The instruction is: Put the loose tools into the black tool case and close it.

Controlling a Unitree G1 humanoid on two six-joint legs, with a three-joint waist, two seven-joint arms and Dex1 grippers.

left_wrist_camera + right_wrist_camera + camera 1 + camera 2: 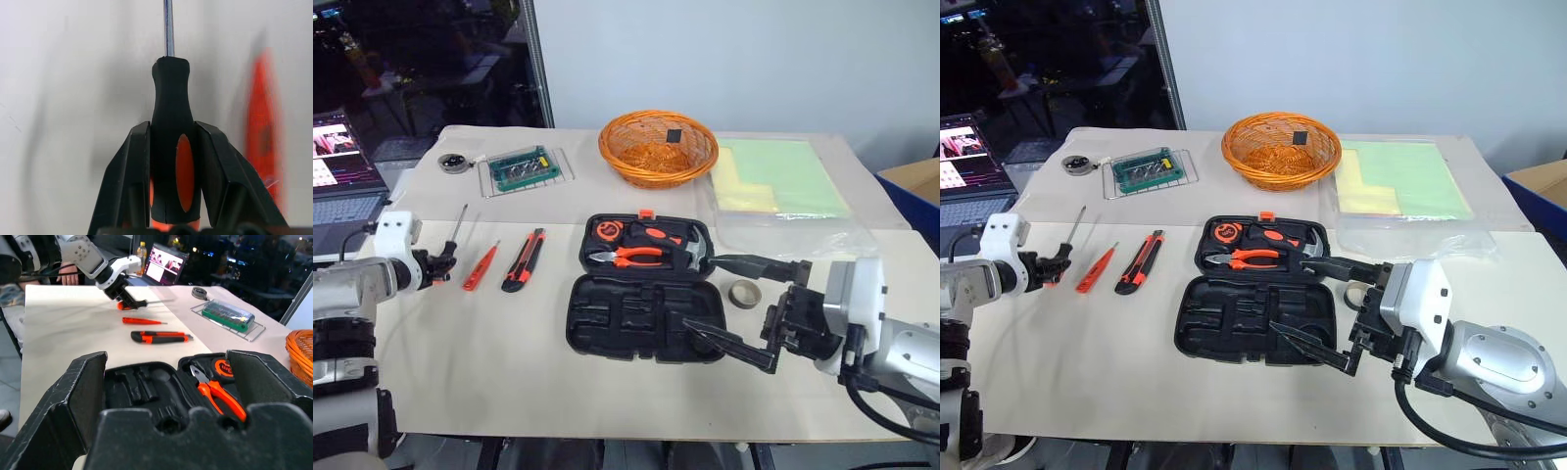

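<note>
Nearest us, our right gripper (pixel 744 308) hangs with its two black fingers spread wide and holding nothing, one tip over the near half of the black tool case (pixel 641 315) and the other at the right edge of its far half. The case lies open directly ahead of these fingers, a moulded black plastic clamshell with tool-shaped recesses: the near half is bare, while the far half carries orange-handled pliers (pixel 628 257) and a hammer (pixel 697 251). Between the right gripper's fingers, to the case's right, sits the small grey tape roll (pixel 745 292), a flat ring. Off to the left, our left gripper (pixel 171 171) has its fingers pinching the thick black-and-orange handle of a screwdriver (pixel 169 142); the handle is smooth and waisted, and its thin steel shaft runs straight out ahead of the fingertips, so the long axis lies in line with the gripper. To the right of those fingers, between them and the case, lie the slim all-orange tester screwdriver (pixel 481 266) and the blocky orange-black utility knife (pixel 525 259), both pointing away from us. We judge the left arm nearer these, and the case lies to its right.
</note>
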